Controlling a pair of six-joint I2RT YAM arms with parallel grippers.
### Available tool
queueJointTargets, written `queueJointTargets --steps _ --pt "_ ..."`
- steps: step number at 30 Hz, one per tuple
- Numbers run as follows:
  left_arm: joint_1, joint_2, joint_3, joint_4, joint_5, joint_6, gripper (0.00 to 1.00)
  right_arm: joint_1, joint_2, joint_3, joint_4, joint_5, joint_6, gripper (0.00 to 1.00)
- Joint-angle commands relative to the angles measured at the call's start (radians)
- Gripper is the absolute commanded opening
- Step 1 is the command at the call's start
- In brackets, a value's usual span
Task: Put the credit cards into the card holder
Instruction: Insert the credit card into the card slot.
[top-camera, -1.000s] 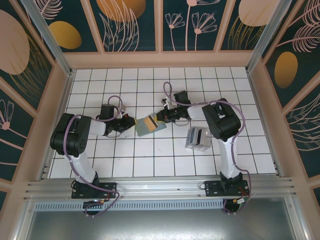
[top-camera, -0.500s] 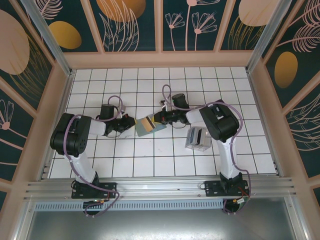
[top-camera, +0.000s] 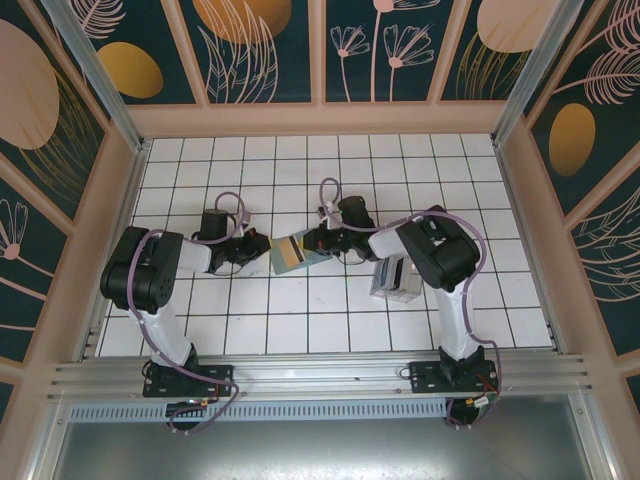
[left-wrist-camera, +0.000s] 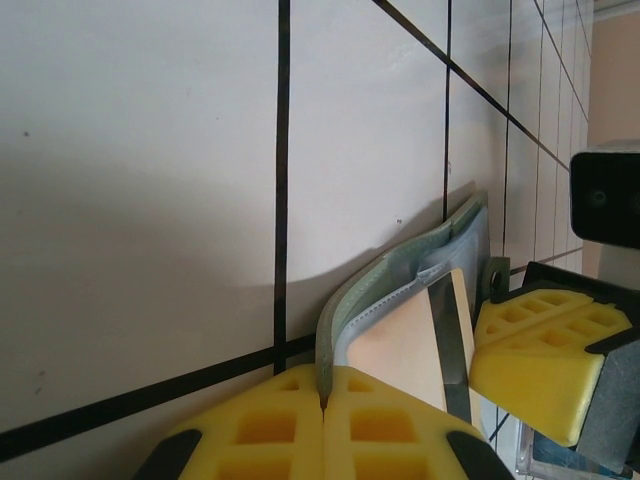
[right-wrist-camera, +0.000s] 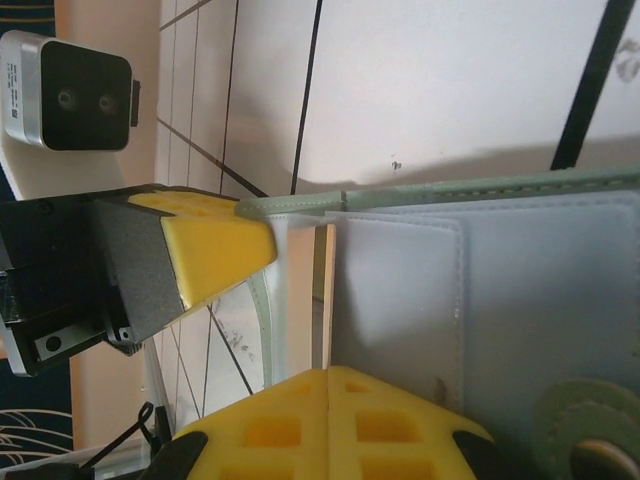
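Left gripper (left-wrist-camera: 322, 400) fingers pinch the grey-green card holder (left-wrist-camera: 390, 275) by its edge. Right gripper (right-wrist-camera: 328, 395) fingers clamp a tan credit card (left-wrist-camera: 395, 350) inside it.

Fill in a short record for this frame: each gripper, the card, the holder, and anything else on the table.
left gripper: shut on the edge of the card holder
right gripper: shut on the credit card
credit card: tan-gold face, lying against the holder's pale inside; whether it is in a slot cannot be told
card holder: open, held at a tilt over the tiled table, between the two grippers
translucent box: right of the holder, apart from it
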Motion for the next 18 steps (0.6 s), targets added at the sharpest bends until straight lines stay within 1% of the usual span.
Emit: queueJointTargets --steps 1,4,6,9,13,18 --pt "-0.009 0.053 -0.027 -0.056 -0.047 -0.009 0.00 0.045 -0.035 -0.005 -0.019 0.025 -0.010 0.00" --pt "-0.009 0.048 -0.029 -0.042 -0.038 -0.021 0.00 0.065 -0.043 -0.001 -0.063 0.054 -0.039 0.00" --pt "-0.009 0.042 -0.037 -0.028 -0.036 -0.033 0.00 0.069 -0.047 0.012 -0.123 0.067 -0.063 0.04" --pt "-0.009 0.039 -0.042 -0.026 -0.026 -0.034 0.00 0.074 -0.078 0.011 -0.201 0.124 -0.111 0.09" --pt "-0.009 0.043 -0.050 -0.016 -0.027 -0.041 0.00 0.084 -0.104 0.042 -0.314 0.164 -0.180 0.10" --pt "-0.009 0.058 -0.052 0.008 -0.022 -0.054 0.00 0.104 -0.097 0.074 -0.346 0.167 -0.201 0.08"
